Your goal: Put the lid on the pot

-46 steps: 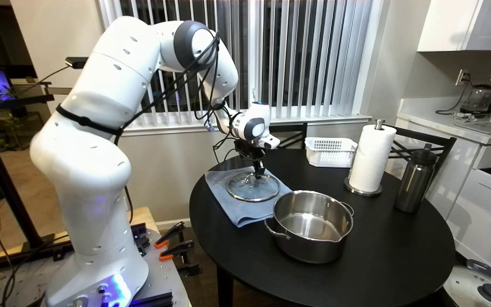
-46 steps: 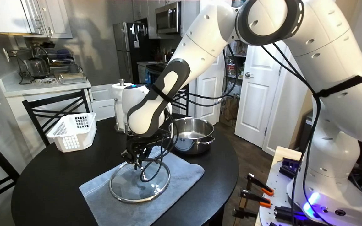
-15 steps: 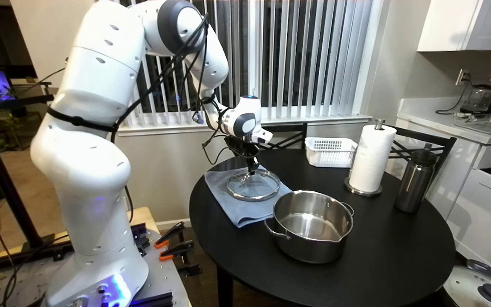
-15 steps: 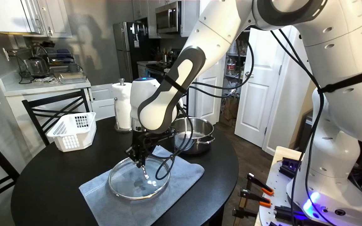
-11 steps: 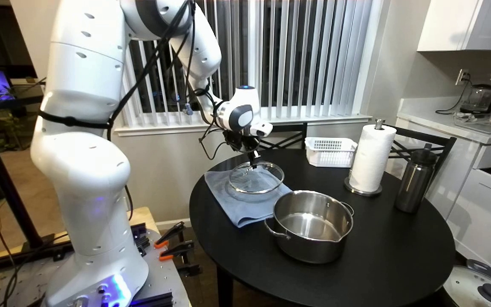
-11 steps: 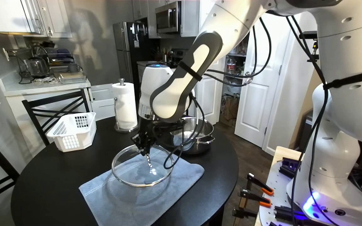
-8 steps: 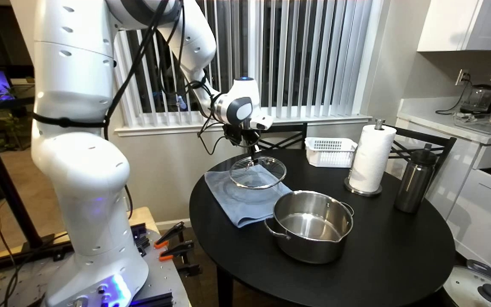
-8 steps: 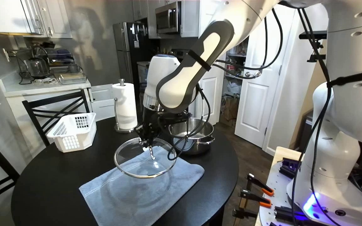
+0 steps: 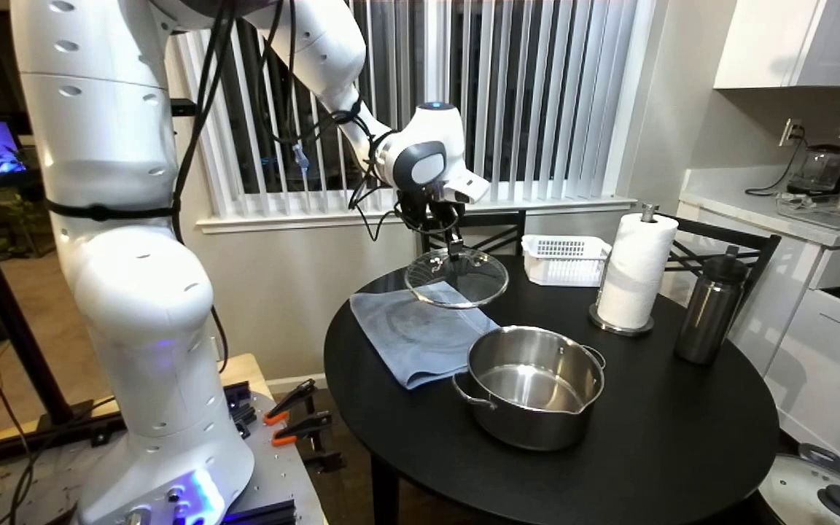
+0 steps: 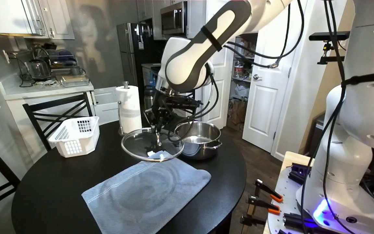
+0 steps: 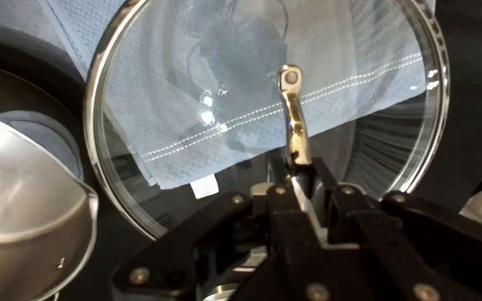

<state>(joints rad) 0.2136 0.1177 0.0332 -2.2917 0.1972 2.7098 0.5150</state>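
On the black table [image 9: 653, 430], right of centre in an exterior view, the pot [image 9: 529, 424] stands uncovered; beyond, near mid-frame, the lid [image 9: 468, 277] hangs aloft, handle [image 11: 296, 125] pinched between the fingers [image 11: 324, 175]. Pick-up looks done; covering remains.

Free air over pot [image 9: 537, 429]. Seen from arm [image 9: 135, 292], paper towel roll [image 9: 637, 273] stands beyond pot, basket [image 9: 566, 273] beyond lid [image 9: 475, 280].

Glass lid [image 9: 458, 281] aloft, apart from open steel pot [image 9: 529, 426].
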